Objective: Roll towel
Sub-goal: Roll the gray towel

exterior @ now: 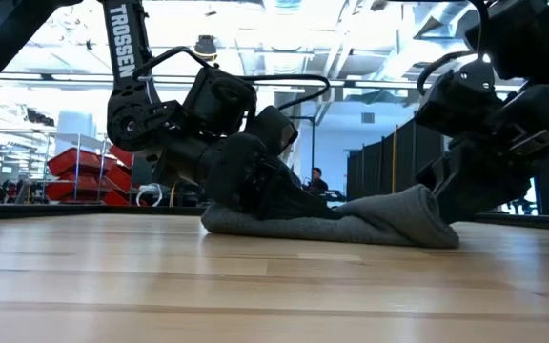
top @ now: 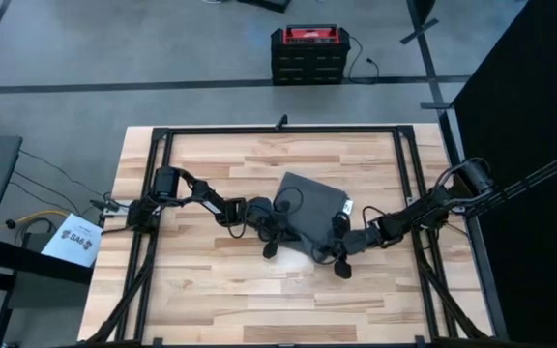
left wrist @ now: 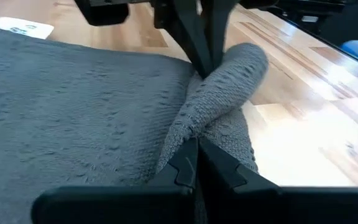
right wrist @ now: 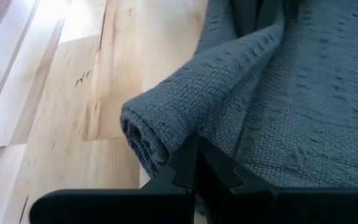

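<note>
The dark grey towel [top: 309, 201] lies spread on the wooden table, its near edge turned up into a thick fold [left wrist: 229, 81]. A small white tag [top: 349, 206] sits at its right edge. My left gripper [top: 284, 232] is shut on the fold's left end, low over the table. My right gripper [top: 330, 247] is shut on the fold's right end and faces the left one. In the low view the fold shows as a rounded hump [exterior: 416, 215] on the flat cloth. My left gripper pinches the raised fold of the towel [left wrist: 191, 127] between its two fingers, several layers bunched together. The fingers come nearly level from the table's left, along the fold. The rest of the cloth lies flat on the table. My right gripper pinches the turned-over near edge of the towel [right wrist: 166, 134] between its two fingers, at the fold's open right end where stacked layers show. It comes low from the table's right, along the fold. The cloth beyond the fold rests on the table.
A black metal frame [top: 278, 130] runs round the tabletop. Bare wood [top: 259, 290] lies toward the near edge. A red and black case [top: 307, 53] stands on the floor beyond the far edge. A person [exterior: 317, 181] shows far off in the room.
</note>
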Available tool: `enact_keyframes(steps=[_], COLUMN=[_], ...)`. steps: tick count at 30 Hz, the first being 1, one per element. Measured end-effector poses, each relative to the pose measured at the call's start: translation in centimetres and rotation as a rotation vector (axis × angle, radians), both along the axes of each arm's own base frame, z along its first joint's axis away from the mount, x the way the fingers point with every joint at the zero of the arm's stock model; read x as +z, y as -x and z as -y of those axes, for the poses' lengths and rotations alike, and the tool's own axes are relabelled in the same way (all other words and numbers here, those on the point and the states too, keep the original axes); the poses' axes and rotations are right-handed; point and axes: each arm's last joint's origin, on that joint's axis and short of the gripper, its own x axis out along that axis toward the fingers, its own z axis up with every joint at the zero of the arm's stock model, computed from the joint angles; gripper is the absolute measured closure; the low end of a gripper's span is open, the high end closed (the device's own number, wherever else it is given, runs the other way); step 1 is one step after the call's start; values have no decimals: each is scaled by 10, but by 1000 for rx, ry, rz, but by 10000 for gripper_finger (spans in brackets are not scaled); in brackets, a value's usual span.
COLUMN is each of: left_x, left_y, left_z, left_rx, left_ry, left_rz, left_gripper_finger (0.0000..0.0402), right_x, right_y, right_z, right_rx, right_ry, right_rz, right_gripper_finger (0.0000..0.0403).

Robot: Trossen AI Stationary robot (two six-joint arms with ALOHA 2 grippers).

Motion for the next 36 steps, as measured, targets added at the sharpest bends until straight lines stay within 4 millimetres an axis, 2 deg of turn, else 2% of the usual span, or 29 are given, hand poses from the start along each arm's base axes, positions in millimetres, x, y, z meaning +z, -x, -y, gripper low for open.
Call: enact_keyframes(steps=[9,24,31,36], left_x=[1,1,1,1], left_y=[1,1,1,1], left_z=[3,3,3,3], left_rx=[-61,-75,-74,-73], left_ry=[21,18,18,17], left_rz=[0,0,0,0], left_gripper_finger=[402,402,402,402], right_x=[-3,25,49,57], right_y=[2,16,19,9], right_z=[1,-1,12,26], right_rx=[-6,13,-59,-126], right_ry=[2,-43,87,133], right_rz=[-45,-16,91,190], right_gripper_finger=[403,403,403,403])
